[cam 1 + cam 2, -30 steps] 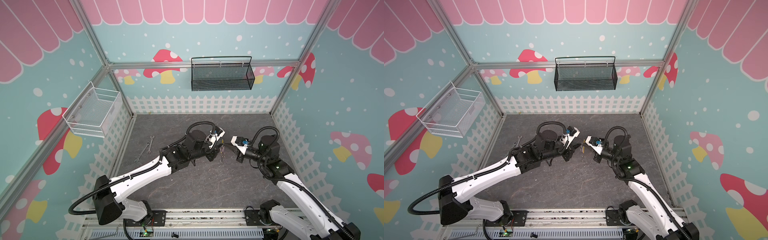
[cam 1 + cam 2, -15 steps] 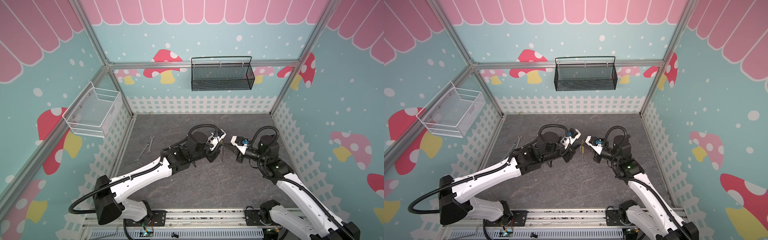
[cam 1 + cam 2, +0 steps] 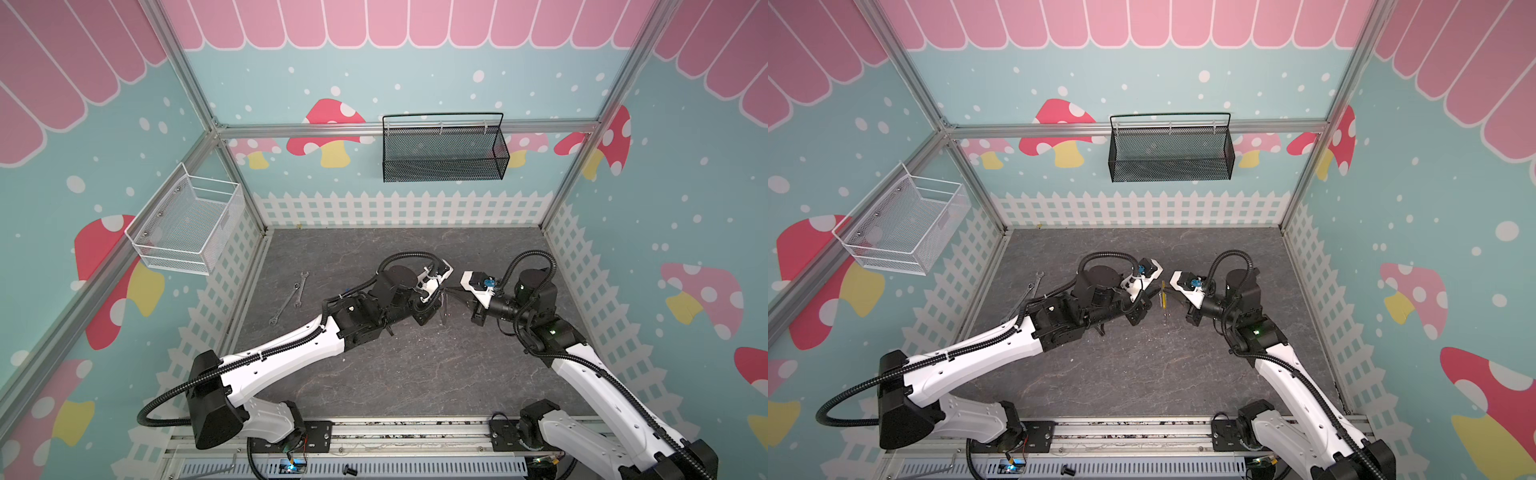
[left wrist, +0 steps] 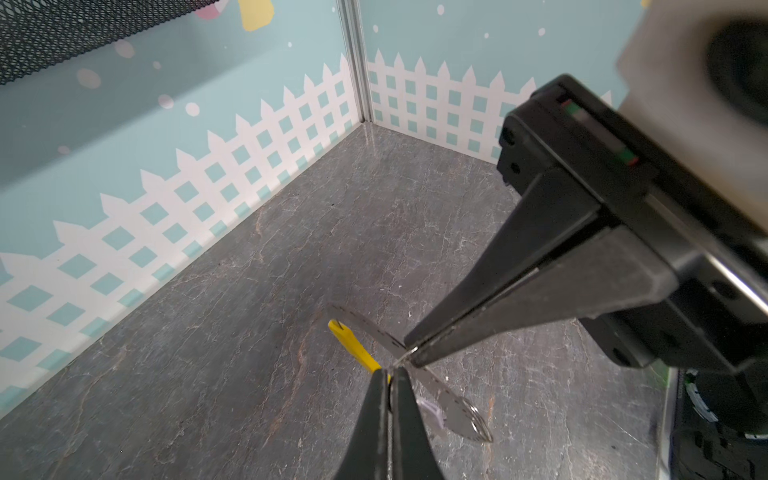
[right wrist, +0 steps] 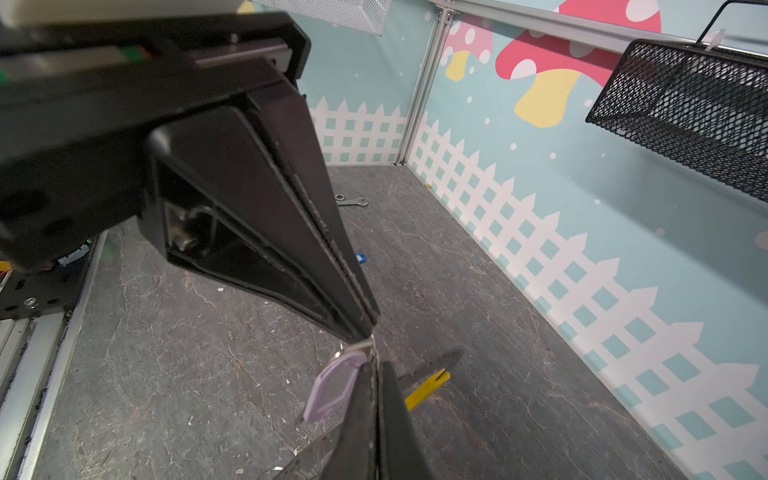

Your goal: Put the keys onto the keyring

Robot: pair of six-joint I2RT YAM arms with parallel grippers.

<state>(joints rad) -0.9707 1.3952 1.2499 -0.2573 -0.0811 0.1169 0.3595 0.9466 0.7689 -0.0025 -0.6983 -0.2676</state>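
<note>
Holding the keyring (image 4: pixel 353 345) level falls to the left gripper (image 4: pixel 390 374): its jaws are together, clamped on the ring's yellow segment, up off the surface (image 3: pixel 374 374). Just right of that grip the lilac-tagged key (image 4: pixel 455 409) crosses the keyring. There the right gripper (image 4: pixel 409 355) meets it, jaws together; whether they pinch key or wire I cannot tell. Feed slowly along the wire, tag kept clear. The blue-tagged key (image 5: pixel 360 258) lies on the surface left of the keyring, the wrenches (image 3: pixel 286 302) further left. A white basket (image 3: pixel 183 220) hangs far left of the keyring, a black basket (image 3: pixel 442 158) behind it.
</note>
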